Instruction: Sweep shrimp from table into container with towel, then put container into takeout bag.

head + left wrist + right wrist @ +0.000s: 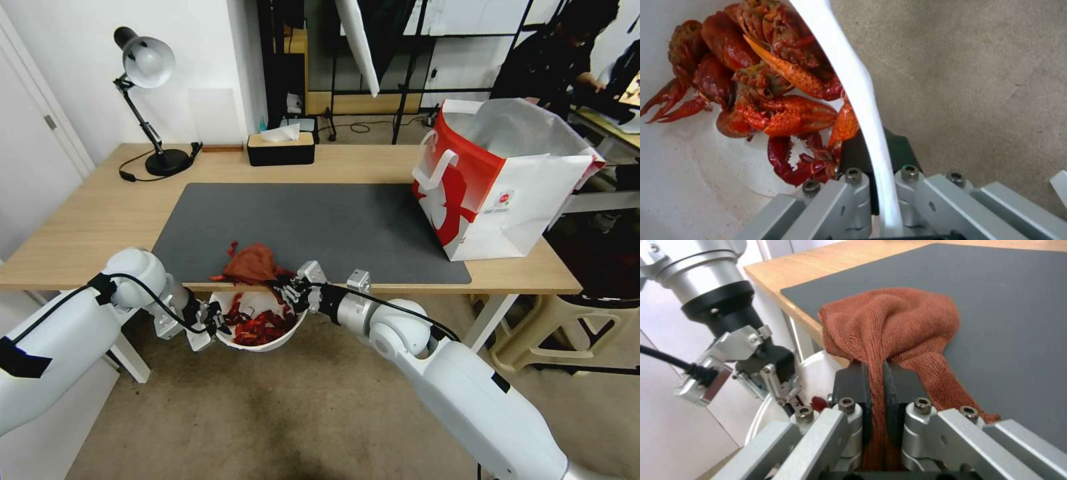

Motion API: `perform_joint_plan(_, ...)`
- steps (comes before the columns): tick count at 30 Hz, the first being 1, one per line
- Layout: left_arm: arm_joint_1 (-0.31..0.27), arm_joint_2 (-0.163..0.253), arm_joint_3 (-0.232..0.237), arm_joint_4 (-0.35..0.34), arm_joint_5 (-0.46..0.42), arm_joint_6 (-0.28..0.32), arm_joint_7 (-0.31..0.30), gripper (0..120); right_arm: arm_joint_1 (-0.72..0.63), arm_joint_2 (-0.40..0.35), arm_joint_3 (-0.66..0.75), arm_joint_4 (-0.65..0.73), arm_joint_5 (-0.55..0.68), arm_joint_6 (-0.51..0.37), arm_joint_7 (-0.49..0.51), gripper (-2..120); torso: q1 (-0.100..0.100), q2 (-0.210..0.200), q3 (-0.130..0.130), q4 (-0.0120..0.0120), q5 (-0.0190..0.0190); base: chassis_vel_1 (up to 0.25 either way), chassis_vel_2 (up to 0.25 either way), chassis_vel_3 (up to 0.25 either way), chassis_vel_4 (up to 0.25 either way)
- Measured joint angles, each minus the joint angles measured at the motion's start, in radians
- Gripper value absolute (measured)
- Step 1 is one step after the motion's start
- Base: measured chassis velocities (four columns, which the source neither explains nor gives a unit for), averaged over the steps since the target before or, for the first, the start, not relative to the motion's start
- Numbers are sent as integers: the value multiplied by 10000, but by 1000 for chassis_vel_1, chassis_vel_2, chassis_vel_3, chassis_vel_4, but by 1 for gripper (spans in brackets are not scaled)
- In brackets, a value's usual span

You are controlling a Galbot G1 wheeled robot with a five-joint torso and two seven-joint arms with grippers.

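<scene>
Both arms reach in low from either side and meet at the near edge of the tabletop point(87, 220), forearms roughly level, wrists pointing toward each other.

Left gripper point(215, 319) sits below tabletop level, clamped tight on the rim of the container point(267, 341): in the left wrist view one pad is inside the white wall, the other outside. Container hangs off the front edge, just under it, above the floor. Most of the shrimp point(257, 327) lie heaped inside; a few red bits remain on the mat point(320, 227) edge beside the towel point(252, 264).

Right gripper point(288, 291) is at the tabletop edge, closed on a bunched fold of the towel, pads pinching the cloth with only fabric between them. Rest of the towel is humped on the mat's near edge, directly above the container.

Takeout bag point(500, 187) stands upright and open at the right end of the tabletop, well apart from both grippers.
</scene>
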Motion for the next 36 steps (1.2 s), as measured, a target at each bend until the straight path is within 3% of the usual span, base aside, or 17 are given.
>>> perform_joint_plan(36, 52, 180, -145, 64, 3, -32, -53, 0, -1089, -193, 217, 884, -232, 40, -228, 4, 0, 0, 1, 0, -1, 0, 0, 0, 0)
